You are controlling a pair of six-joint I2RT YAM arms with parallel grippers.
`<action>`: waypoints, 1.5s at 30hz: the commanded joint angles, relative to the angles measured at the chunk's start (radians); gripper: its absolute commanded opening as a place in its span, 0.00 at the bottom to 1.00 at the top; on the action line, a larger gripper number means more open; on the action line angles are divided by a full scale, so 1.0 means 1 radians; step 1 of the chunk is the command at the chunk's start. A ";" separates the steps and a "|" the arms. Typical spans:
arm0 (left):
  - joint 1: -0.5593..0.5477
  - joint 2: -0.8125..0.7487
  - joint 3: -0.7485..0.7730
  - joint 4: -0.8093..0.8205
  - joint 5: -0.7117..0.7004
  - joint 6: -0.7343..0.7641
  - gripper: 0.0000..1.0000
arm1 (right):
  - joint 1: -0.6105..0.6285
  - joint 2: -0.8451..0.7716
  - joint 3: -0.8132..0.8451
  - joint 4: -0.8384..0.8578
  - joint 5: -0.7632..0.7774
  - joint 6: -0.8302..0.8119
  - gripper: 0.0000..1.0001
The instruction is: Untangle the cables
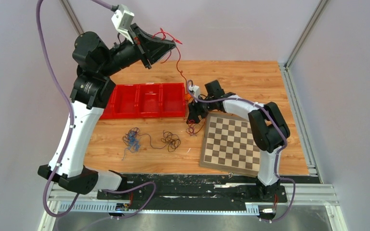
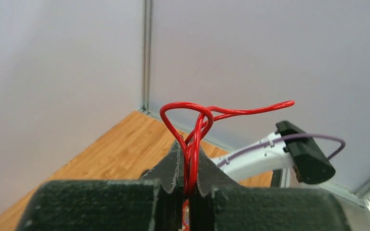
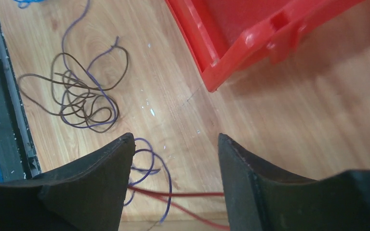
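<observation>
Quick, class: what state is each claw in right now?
Left claw: closed on the red cable.
Right claw: open, holding nothing.

We list: tray [image 1: 144, 115] at table [image 1: 250, 77] rear; cables [image 1: 171, 140] before it; chessboard [image 1: 231, 142] to their right.

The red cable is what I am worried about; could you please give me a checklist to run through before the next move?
1. Left gripper shut on red cable: ok.
2. Right gripper open: ok.
3. Red cable seen between the right fingers: ok.
4. Red cable free of purple wire: cannot tell.
5. Brown tangle apart from both grippers: ok.
</observation>
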 commanded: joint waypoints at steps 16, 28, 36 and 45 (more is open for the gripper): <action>0.076 0.114 0.413 0.055 -0.375 0.139 0.00 | 0.035 0.108 -0.036 -0.104 0.241 -0.040 0.52; 0.117 0.147 0.536 0.082 -0.641 0.404 0.00 | -0.005 0.133 -0.020 -0.205 0.272 -0.045 0.50; 0.119 0.142 0.524 0.090 -0.719 0.476 0.00 | -0.033 0.127 -0.028 -0.232 0.247 -0.063 0.50; 0.126 0.040 0.228 0.098 -0.529 0.289 0.00 | -0.070 -0.021 0.017 -0.240 0.064 -0.101 0.66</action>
